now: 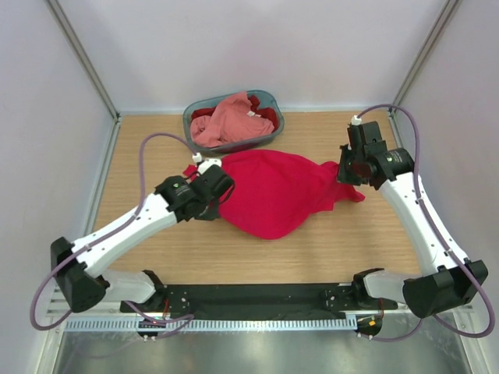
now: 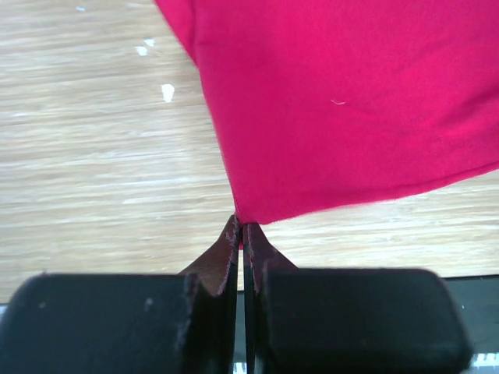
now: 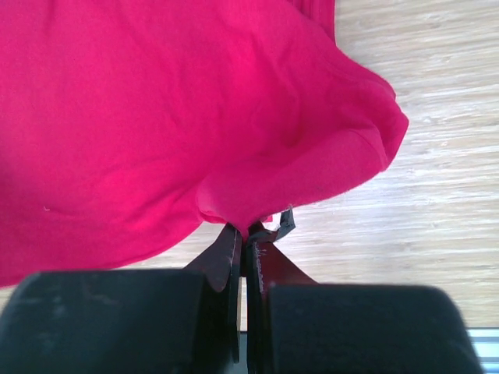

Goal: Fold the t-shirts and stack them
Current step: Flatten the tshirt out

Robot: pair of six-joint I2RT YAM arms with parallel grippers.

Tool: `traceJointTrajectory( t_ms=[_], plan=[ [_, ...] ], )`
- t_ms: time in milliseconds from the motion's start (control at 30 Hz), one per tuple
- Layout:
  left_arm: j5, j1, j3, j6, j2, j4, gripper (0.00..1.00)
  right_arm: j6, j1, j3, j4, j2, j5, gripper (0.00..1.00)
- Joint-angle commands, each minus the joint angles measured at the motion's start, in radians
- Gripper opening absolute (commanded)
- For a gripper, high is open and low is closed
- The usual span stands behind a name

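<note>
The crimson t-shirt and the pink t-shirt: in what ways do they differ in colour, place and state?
The crimson t-shirt is stretched out over the table; the pink t-shirt sits crumpled in the basket. The crimson t-shirt is pinched by the left end effector and the right end effector; nothing grips the pink t-shirt. The crimson t-shirt is vivid, the pink t-shirt pale. Both are unfolded cloth.

The right end effector (image 3: pixel 243 238) pinches the crimson t-shirt (image 3: pixel 156 117) above the wooden table (image 3: pixel 437 179).
</note>
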Motion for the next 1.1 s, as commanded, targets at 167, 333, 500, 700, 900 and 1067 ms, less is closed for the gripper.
traceJointTrajectory(
  t_ms=[167, 333, 500, 700, 900, 1067],
  plan=[
    [-0.135, 0.004, 0.124, 0.063, -0.207, -0.164, 0.0, 0.101, 0.002, 0.167, -0.065, -0.014, 0.078, 0.01],
    [-0.197, 0.007, 0.187, 0.116, -0.284, -0.222, 0.0, 0.151, 0.002, 0.236, -0.123, -0.011, 0.093, 0.01],
    [-0.241, 0.006, 0.244, 0.158, -0.323, -0.216, 0.0, 0.163, 0.004, 0.295, -0.148, -0.019, 0.13, 0.01],
    [-0.318, 0.006, 0.353, 0.179, -0.329, -0.252, 0.0, 0.143, 0.002, 0.402, -0.159, 0.004, 0.204, 0.01],
    [-0.422, 0.006, 0.475, 0.198, -0.347, -0.267, 0.0, 0.14, -0.011, 0.603, -0.116, 0.073, 0.228, 0.01],
    [-0.485, 0.007, 0.595, 0.285, -0.333, -0.204, 0.0, 0.088, -0.013, 0.774, -0.016, 0.142, 0.274, 0.01]
  ],
)
